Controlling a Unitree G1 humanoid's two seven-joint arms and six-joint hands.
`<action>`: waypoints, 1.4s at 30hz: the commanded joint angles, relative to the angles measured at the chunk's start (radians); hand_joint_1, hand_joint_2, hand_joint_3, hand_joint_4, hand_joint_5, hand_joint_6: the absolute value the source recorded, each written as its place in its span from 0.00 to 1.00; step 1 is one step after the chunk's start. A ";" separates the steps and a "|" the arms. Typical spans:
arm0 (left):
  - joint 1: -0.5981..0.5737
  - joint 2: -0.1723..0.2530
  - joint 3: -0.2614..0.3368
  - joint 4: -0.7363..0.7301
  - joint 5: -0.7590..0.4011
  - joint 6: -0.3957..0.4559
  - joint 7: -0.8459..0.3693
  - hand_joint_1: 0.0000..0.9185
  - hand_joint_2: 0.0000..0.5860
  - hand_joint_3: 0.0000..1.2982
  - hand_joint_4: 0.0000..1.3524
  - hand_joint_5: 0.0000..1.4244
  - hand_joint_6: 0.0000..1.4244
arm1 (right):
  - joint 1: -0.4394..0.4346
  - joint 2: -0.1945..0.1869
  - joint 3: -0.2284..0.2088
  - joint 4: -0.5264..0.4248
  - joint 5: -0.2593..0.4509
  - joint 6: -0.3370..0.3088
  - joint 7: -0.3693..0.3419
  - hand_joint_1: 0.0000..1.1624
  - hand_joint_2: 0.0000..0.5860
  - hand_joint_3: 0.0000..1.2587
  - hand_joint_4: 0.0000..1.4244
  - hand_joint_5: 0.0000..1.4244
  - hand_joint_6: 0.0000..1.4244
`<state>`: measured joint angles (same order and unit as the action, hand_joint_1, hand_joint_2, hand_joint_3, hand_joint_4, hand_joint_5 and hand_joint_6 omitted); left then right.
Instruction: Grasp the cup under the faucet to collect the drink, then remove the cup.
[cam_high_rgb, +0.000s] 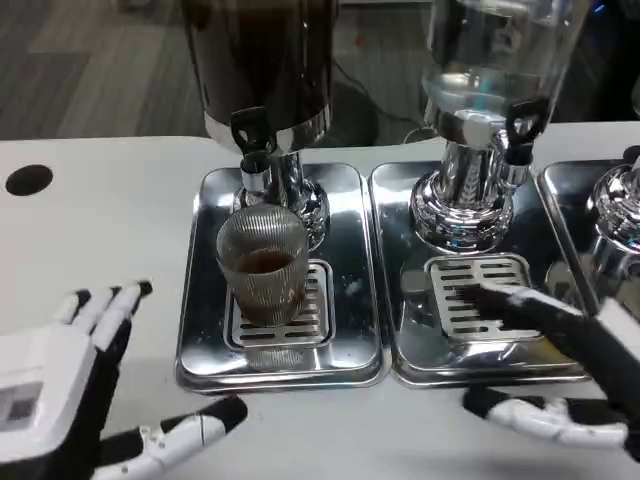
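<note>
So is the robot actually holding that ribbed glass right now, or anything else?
No, nothing is held. The left hand is open above the table, apart from the cup; the right hand is open too, near the middle tray.

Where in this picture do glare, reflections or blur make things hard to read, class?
Head view: the steel drip trays mirror the room, so their surfaces look patchy; the chrome faucet base shows bright highlights; the ribbed cup distorts the brown drink inside; the right hand is smeared and soft-edged; the left hand is cut by the frame edge.
</note>
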<state>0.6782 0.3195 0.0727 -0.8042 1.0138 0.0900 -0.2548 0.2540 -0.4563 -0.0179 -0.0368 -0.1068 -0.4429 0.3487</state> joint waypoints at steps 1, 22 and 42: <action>0.029 -0.011 0.007 0.002 0.012 -0.023 0.023 0.00 0.06 0.06 0.00 0.03 0.21 | -0.048 0.042 0.054 -0.014 -0.027 0.036 -0.006 0.48 0.21 0.23 0.20 0.17 0.14; 0.182 -0.049 0.060 -0.014 -0.023 -0.132 0.087 0.00 0.09 0.06 0.00 0.03 0.21 | -0.261 0.218 0.219 -0.026 -0.179 0.308 -0.089 0.46 0.22 0.07 0.03 0.03 0.01; 0.301 -0.065 0.197 0.005 -0.121 -0.250 0.125 0.00 0.13 0.08 0.00 0.04 0.22 | -0.401 0.358 0.352 0.031 -0.338 0.442 -0.216 0.24 0.15 0.00 0.00 0.00 0.00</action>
<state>0.9598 0.2566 0.2527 -0.8090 0.9077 -0.1451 -0.1475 -0.1173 -0.1188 0.3218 -0.0082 -0.4212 -0.0277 0.1621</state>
